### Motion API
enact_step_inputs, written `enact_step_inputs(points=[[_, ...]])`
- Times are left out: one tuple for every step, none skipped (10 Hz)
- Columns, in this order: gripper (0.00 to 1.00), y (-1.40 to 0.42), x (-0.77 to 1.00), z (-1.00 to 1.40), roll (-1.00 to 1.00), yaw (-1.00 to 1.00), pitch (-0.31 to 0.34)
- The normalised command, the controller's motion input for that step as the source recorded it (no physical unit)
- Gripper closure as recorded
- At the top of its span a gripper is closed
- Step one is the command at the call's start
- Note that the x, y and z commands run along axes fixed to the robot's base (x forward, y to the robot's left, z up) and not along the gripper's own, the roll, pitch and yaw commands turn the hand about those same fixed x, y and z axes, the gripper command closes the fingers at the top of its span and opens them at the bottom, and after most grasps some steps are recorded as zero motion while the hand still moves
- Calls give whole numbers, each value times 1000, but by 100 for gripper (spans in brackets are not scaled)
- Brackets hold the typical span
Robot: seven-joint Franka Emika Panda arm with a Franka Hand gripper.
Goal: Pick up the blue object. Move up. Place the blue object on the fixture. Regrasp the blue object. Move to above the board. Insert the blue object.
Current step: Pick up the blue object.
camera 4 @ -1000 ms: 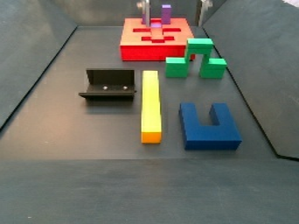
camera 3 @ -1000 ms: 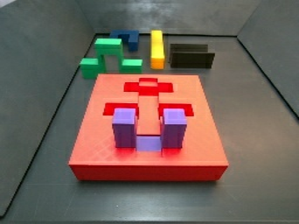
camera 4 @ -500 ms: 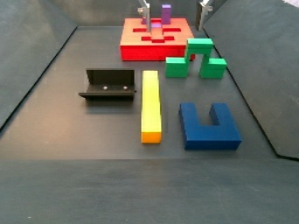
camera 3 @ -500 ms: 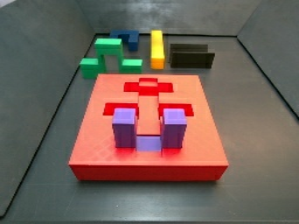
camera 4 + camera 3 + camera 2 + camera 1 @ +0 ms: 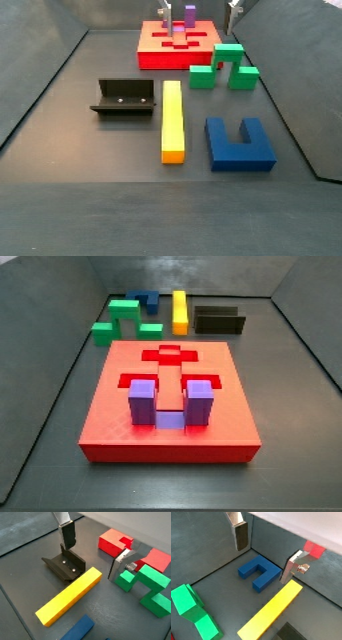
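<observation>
Wrist views: I see the gripper (image 5: 266, 553) hanging above the counter (image 5: 211, 554) with its jaws spread wide and nothing between them. One silver finger (image 5: 240, 534) and the opposite finger (image 5: 292, 566) stand clear of every piece. The blue object (image 5: 258, 572) lies flat on the counter below the gap, its two prongs level and its open slot facing the board. A green block (image 5: 194, 609) lies well apart from it. In the wrist view that looks the opposite way, the gripper (image 5: 95, 552) hangs over the fixture (image 5: 65, 563), the yellow bar (image 5: 70, 595) lies just beside the fixture, and only a corner of the blue object (image 5: 81, 630) shows at the frame edge. The board (image 5: 115, 541) and a green block (image 5: 143, 582) lie past the far finger.

Side views: I see the blue object (image 5: 238, 142) flat on the counter (image 5: 80, 190), its long axis parallel to the yellow bar (image 5: 171, 120), slot opening toward the board (image 5: 177, 45). Open counter surrounds it on all sides except the yellow bar's side, which is near. The fixture (image 5: 123, 97) sits on the bar's far side. From the facing camera, the blue object (image 5: 150, 301) is partly hidden behind the green block (image 5: 122, 314); the board (image 5: 167, 406) carries a purple piece (image 5: 170, 402), and the fixture (image 5: 218, 320) stands near the back wall. The arm itself shows only at the top edge of one side view.
</observation>
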Motion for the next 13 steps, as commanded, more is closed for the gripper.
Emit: enact_step_inputs(points=[[0,0,0,0,19,0,0],[0,-17,0,0,63,26,0],[0,-46,0,0,14,0,0],[0,-29,-126,-20,9,0,-24],[0,-26,0,-154,71,0,0],[0,-243,-86,-371,214,6,17],[0,-677,-89,-506,264,71,23],[0,-591,-86,-443,180,91,0],[0,177,340,-260,24,89,19],[0,497,446,-129,19,0,13],[0,649,240,-117,94,-54,9],[0,803,403,-94,7,-80,33],[0,751,446,-283,9,0,0]])
